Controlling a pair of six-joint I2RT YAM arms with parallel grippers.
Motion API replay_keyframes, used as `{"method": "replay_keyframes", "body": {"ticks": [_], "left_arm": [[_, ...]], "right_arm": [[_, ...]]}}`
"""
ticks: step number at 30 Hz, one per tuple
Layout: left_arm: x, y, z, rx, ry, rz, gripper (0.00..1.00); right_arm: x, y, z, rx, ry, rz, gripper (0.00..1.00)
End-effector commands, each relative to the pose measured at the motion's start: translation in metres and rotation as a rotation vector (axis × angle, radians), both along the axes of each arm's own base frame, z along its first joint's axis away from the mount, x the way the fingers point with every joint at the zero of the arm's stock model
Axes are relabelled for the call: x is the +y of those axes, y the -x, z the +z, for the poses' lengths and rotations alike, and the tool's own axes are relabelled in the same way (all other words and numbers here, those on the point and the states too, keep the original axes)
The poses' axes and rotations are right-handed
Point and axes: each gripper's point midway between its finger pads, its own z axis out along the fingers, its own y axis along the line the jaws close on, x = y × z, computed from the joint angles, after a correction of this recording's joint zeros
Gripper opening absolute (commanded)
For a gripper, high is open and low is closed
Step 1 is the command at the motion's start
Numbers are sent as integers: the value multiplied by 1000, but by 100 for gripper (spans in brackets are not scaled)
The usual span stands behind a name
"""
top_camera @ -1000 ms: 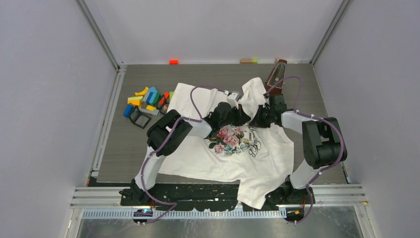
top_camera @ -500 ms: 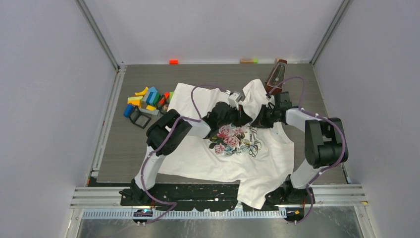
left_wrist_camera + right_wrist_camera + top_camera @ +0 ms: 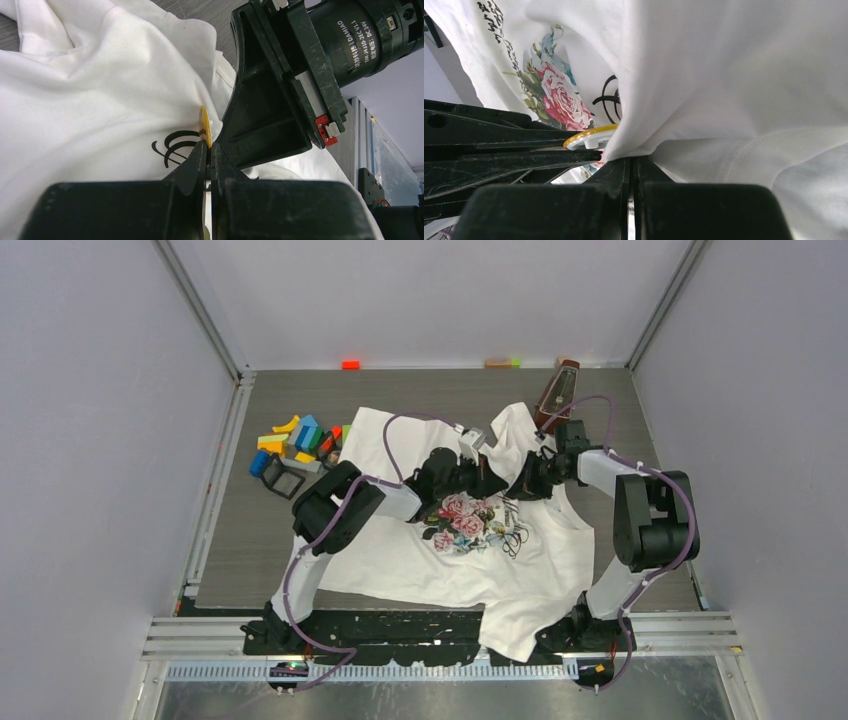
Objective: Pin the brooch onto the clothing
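Fingertips of left gripper [image 3: 207,148] pressed together, pinching the lower edge of the brooch [image 3: 204,126]: a small yellow-rimmed disc, edge-on in the left wrist view and standing up just past the tips. Straight ahead of those tips, touching or very nearly so: right gripper [image 3: 631,161], also clamped shut, nipping a raised fold of the white T-shirt [image 3: 724,75].

From the right wrist: brooch lying just to the left of the pinched fold, tucked against the cloth there, with a white stub on its underside facing down toward the left gripper's fingers [image 3: 499,152]. Pin itself hidden behind disc and fold, so cannot tell whether any point has entered the fabric.

Deciding relation, as a judgement: brooch on the left gripper's far side, fold directly beyond it, disc face roughly parallel to the wall of cloth. Line of travel probably the short line joining the two sets of tips. Left arm carrying the brooch and nearer to it; right arm only bracing the cloth. No reach needed, just a fine push with the fold kept taut.

Further out from the tips: dark cursive lettering [image 3: 172,148] just below and left of the brooch, then the pink rose print [image 3: 559,97]. Overhead: both grippers meeting over the upper chest of the T-shirt, spread on the grey table [image 3: 230,540]. Coloured blocks [image 3: 295,438] well off on the left arm's outer side. Brown wooden object [image 3: 558,390] beyond the right gripper, near the far sleeve.
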Motion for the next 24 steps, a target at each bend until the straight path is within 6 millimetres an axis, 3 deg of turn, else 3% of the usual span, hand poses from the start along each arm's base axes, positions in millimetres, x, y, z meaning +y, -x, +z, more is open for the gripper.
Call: {"method": "replay_keyframes", "body": {"ticks": [1,9,24], "left_arm": [[-19,45,83,-120,183,-196,0],[-20,48,96,-140,206,-199,0],[-16,41,102,-151,246,-136,0]], "right_arm": [[7,-29,20,-91,-59,7,0],[11,-25,11,-21,-93,21,0],[16,-14,-5,78,-148,16,0]]}}
